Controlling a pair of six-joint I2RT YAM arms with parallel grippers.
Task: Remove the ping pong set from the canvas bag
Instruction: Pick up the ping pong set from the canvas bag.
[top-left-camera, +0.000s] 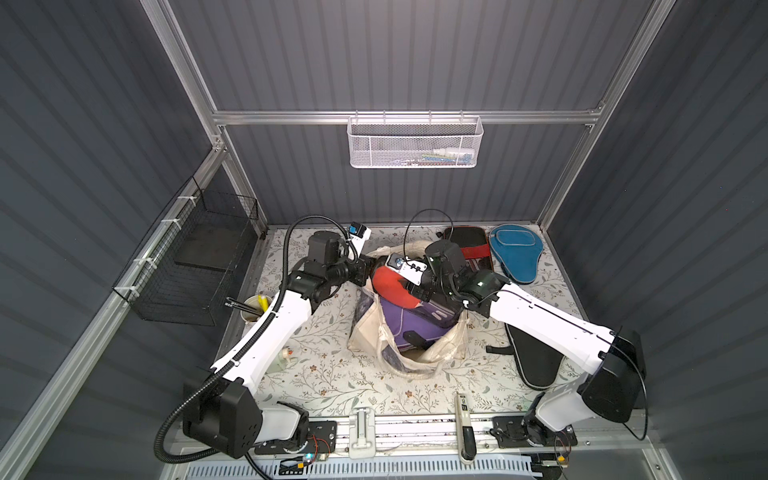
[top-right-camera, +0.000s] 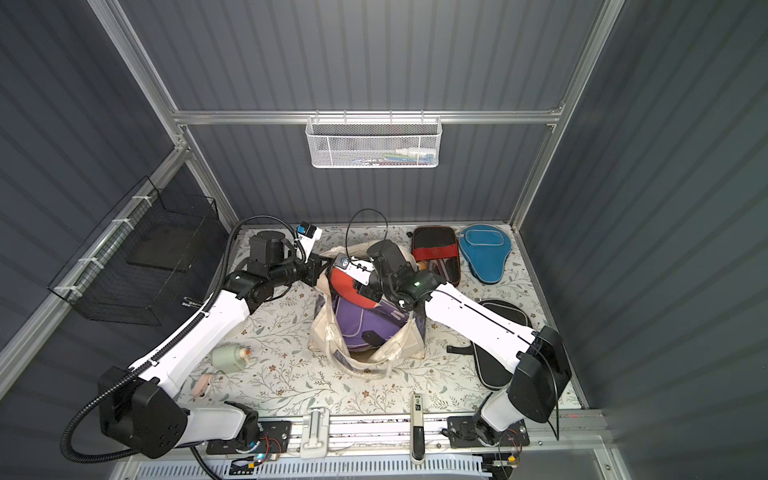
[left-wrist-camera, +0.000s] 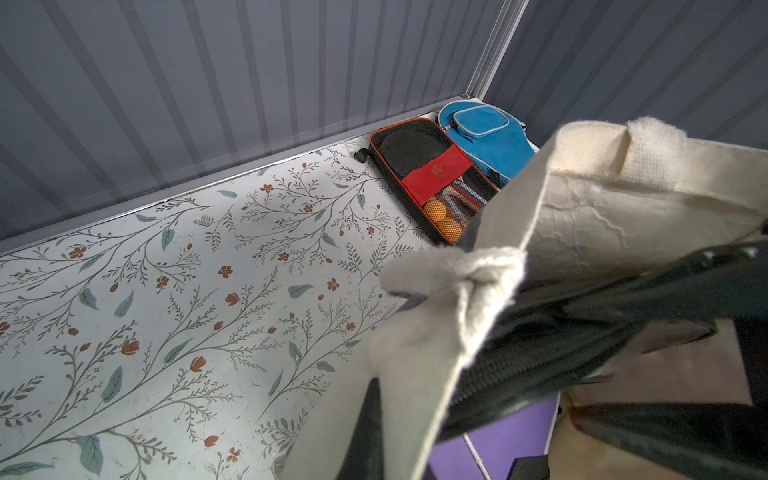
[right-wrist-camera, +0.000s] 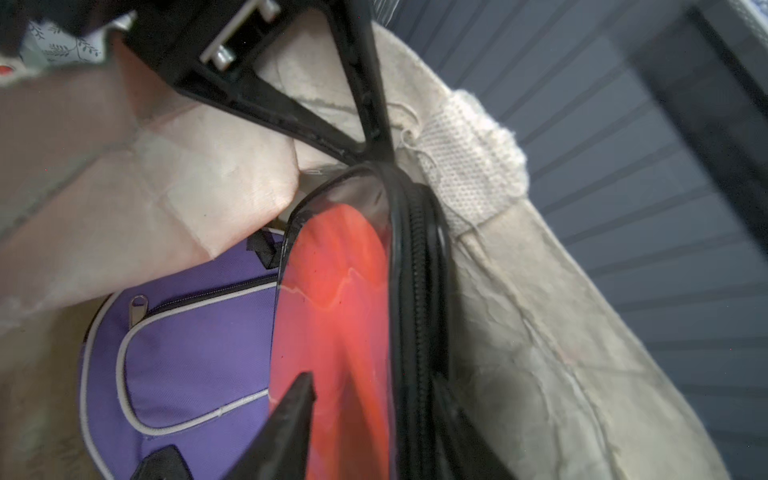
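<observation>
Right hand (right-wrist-camera: 370, 386), jaws apart, straddles the red paddle-shaped cover with black zip (top-left-camera: 388, 283). It lies lengthwise along the inner wall of the cream canvas tote bag (top-left-camera: 362, 332), rounded end pointing to the rim, where the left hand (right-wrist-camera: 374, 154) is clamped on canvas. Purple piped fabric cover (top-left-camera: 409, 322) lies inside too.

Coarse matt cloth on the canvas bag (right-wrist-camera: 540, 332); red cover (right-wrist-camera: 332, 291) glossy, perhaps plastic (purple cover (right-wrist-camera: 187, 353) woven fabric).
</observation>
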